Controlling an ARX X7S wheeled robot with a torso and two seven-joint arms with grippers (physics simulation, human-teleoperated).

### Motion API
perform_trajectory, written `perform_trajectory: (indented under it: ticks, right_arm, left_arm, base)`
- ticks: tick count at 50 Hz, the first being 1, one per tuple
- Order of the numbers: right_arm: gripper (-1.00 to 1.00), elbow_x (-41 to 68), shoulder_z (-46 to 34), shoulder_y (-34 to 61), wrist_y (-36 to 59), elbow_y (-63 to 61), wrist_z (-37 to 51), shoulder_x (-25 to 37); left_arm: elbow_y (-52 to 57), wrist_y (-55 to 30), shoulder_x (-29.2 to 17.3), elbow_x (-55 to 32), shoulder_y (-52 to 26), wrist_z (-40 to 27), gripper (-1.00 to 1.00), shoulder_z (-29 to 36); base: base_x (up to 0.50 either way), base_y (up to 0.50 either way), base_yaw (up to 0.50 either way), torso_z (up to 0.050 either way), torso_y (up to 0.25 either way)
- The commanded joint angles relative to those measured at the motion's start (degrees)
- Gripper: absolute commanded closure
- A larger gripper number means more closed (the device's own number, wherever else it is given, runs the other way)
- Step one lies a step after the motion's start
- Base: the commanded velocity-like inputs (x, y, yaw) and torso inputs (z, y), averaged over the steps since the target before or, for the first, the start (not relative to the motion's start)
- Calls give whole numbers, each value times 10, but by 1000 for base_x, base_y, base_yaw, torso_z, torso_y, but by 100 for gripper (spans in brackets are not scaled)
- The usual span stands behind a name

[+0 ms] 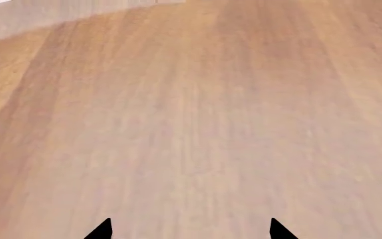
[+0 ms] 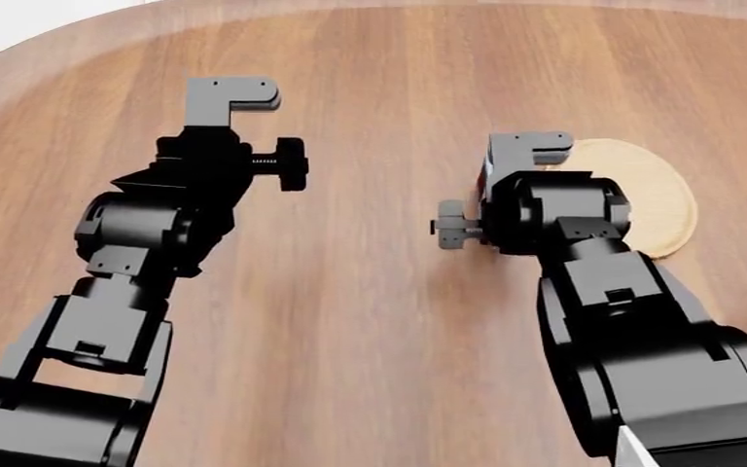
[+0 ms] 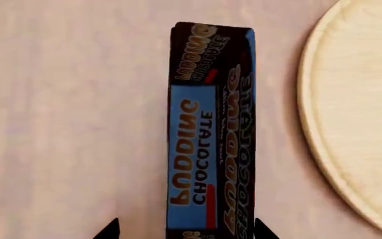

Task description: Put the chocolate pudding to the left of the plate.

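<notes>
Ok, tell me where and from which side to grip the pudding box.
Grip the pudding box across its thin width, on the two broad faces, coming straight down from above. It stands on a narrow edge beside the plate, apart from it, and the right gripper already has a fingertip on each side of it. The left gripper is over bare table.

brown wood-grain table (image 2: 373, 321) with curved far edge; pale plain backdrop beyond; soft even light.

Blue-and-dark lettered chocolate pudding (image 3: 211, 134), light tan plate (image 3: 357, 119), brown woodgrain table (image 2: 373, 321)
</notes>
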Motion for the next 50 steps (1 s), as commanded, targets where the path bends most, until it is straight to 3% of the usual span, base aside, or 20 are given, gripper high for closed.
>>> perform_trajectory:
  ticks: [1,10,14,18,21,33,36,43,50]
  right_arm:
    - [-100,-10,13,15,-2,1,-1,0]
    - [-100,-32,37,36,-10,0,-4,1]
    - [-100,-26,31,36,-9,-21,-5,5]
    - [-100,8,44,-62,139,-292,26,32]
    - [-100,29,55,-110,204,-423,40,44]
    - [-100,105,103,-244,389,-787,74,74]
    - [-100,134,122,-275,413,-848,85,82]
    - [-100,333,162,-366,412,-969,210,130]
    - [-100,428,213,-480,383,-1123,245,154]
  left_arm:
    - [19,-12,-5,-9,2,-1,-100,-3]
    - [109,-60,-26,-30,24,-27,-100,-14]
    - [198,-106,-44,-56,49,-52,-100,-31]
    - [296,-149,-63,-85,82,-70,-100,-44]
    - [365,-173,-75,-105,107,-82,-100,-54]
    - [649,-274,-118,-215,210,-155,-100,-124]
    - [708,-280,-129,-226,240,-170,-100,-131]
    - [839,-265,-156,-245,341,-195,-100,-157]
    - [942,-174,-185,-198,484,-185,-100,-165]
  base:
    - [0,0,0,0,250]
    - [0,0,0,0,250]
    - [0,0,0,0,250]
    - [0,0,0,0,250]
    - [0,0,0,0,250]
    - [0,0,0,0,250]
    - [0,0,0,0,250]
    - [0,0,0,0,250]
    - [0,0,0,0,250]
